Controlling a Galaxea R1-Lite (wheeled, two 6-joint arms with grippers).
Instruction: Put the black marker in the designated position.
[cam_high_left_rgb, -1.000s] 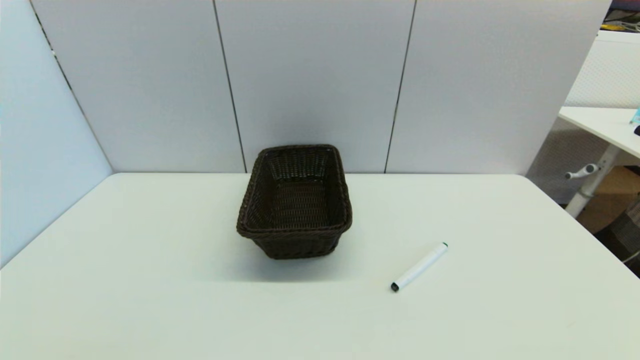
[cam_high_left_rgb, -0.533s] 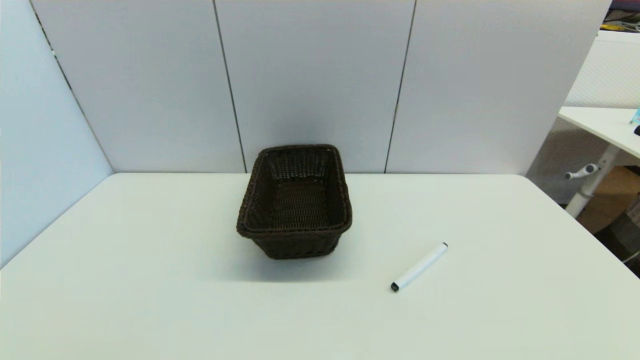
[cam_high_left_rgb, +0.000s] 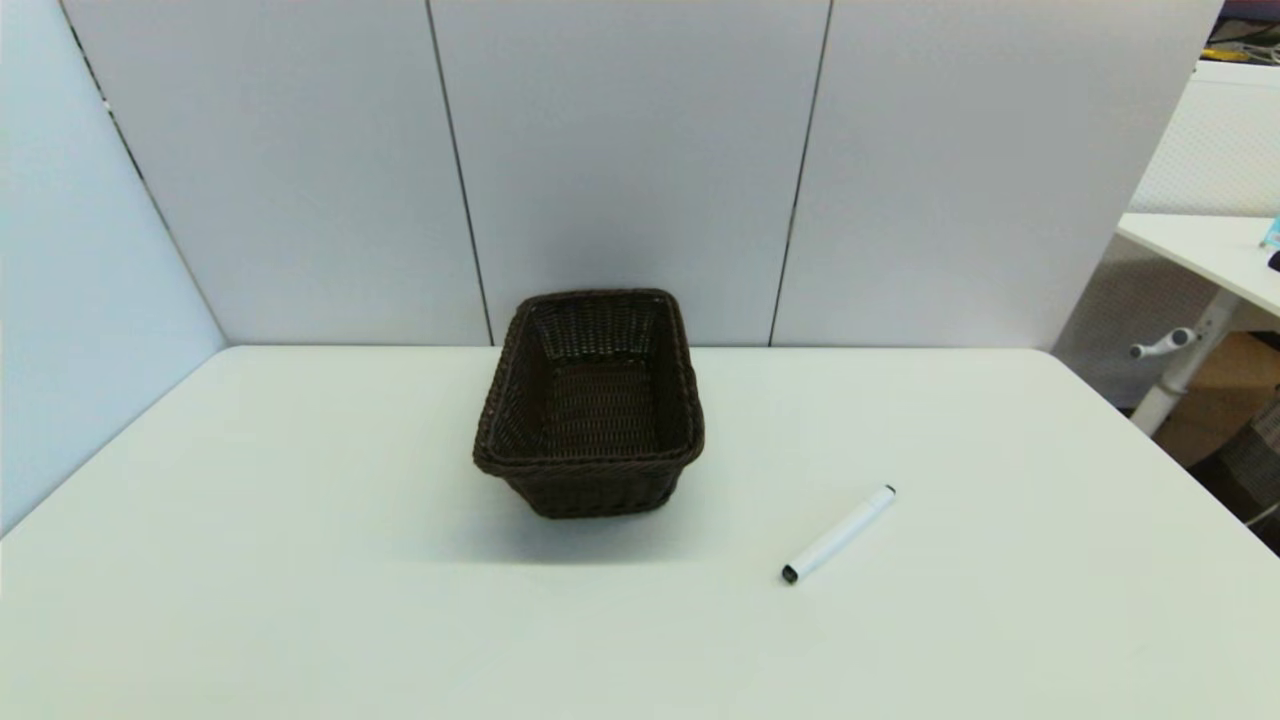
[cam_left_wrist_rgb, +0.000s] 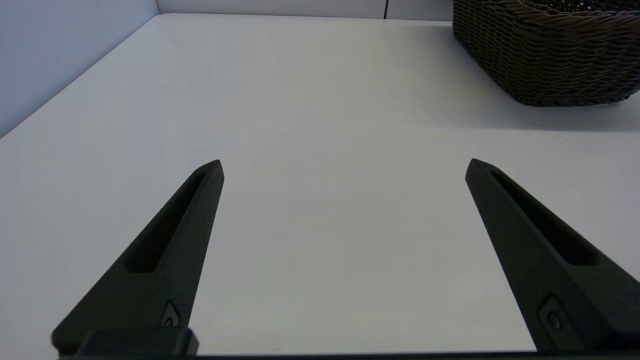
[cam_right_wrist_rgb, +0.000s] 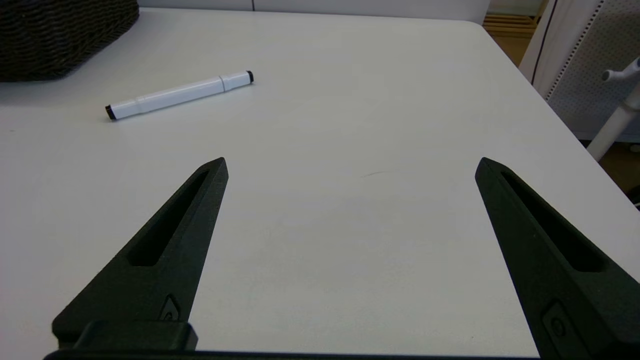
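The black marker (cam_high_left_rgb: 838, 534), a slim white pen with black ends, lies slantwise on the white table (cam_high_left_rgb: 300, 560), to the right of and nearer than the basket. The right wrist view shows the marker (cam_right_wrist_rgb: 179, 94) lying well ahead of my right gripper (cam_right_wrist_rgb: 351, 167), which is open and holds nothing. My left gripper (cam_left_wrist_rgb: 344, 167) is open too, low over bare tabletop, with only the basket's corner (cam_left_wrist_rgb: 550, 55) ahead of it. Neither arm shows in the head view. The designated position bears no mark on the table.
A dark brown woven basket (cam_high_left_rgb: 590, 400) stands empty at the table's middle, near the grey partition wall. Past the table's right edge are another desk (cam_high_left_rgb: 1210, 250) and its white leg (cam_right_wrist_rgb: 615, 120).
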